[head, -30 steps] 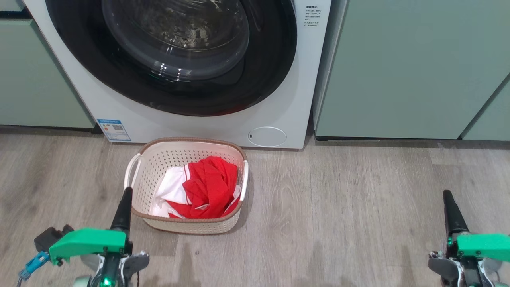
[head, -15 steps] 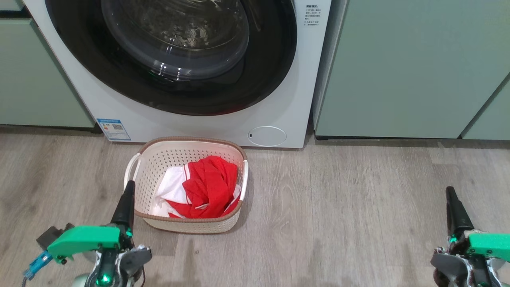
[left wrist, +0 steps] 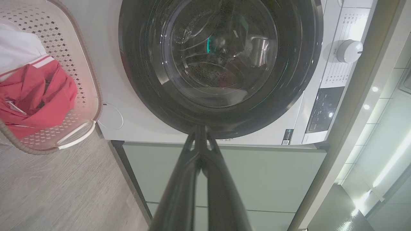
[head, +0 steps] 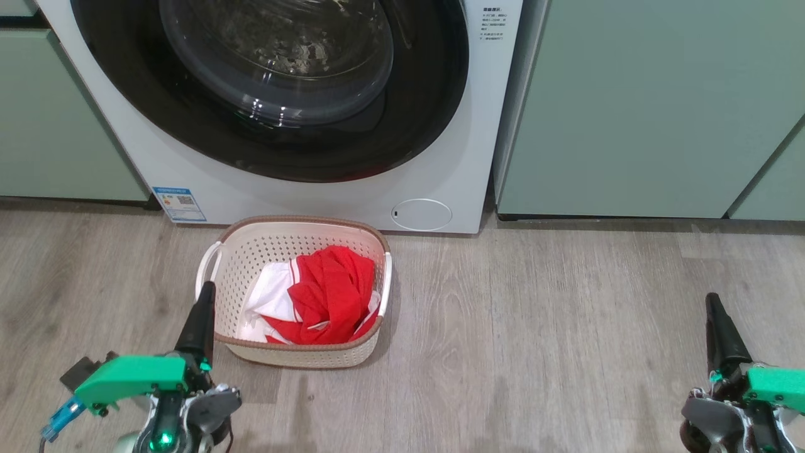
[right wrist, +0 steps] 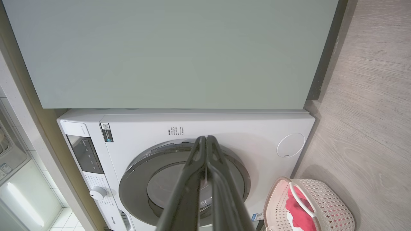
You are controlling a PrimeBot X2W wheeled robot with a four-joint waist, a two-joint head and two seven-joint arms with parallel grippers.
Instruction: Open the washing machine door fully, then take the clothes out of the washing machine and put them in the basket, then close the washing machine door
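Clothes (head: 327, 296), bright red with white panels, lie heaped inside the basket (head: 251, 264), which stands on the wood floor (head: 534, 327) just in front of the washing machine (head: 459, 170). In the head view the washing machine door (head: 440, 94) looks shut flush against the white front, its black rim and bulging window facing out. The left gripper (head: 205, 302) sits low at the near left, fingers pressed together and empty. Its tip overlaps the basket's near left corner; whether it touches the rim cannot be told. The right gripper (head: 714, 311) sits well apart at the near right, also closed on nothing. In the left wrist view the closed left gripper (left wrist: 199, 128) points at the door's black rim, with the basket and clothes off to one side. No red fabric is plain through the glass, though glare makes that uncertain. In the right wrist view the closed right gripper (right wrist: 205, 138) points at the door, with a pale green cabinet (right wrist: 160, 54) beside the machine and the basket at one corner. The work looks all but finished. Two risks remain. The door may be resting closed without having latched, since a light push could leave it ajar. A careless swing of the left arm, so close by, could knock the basket and shift or tip it.
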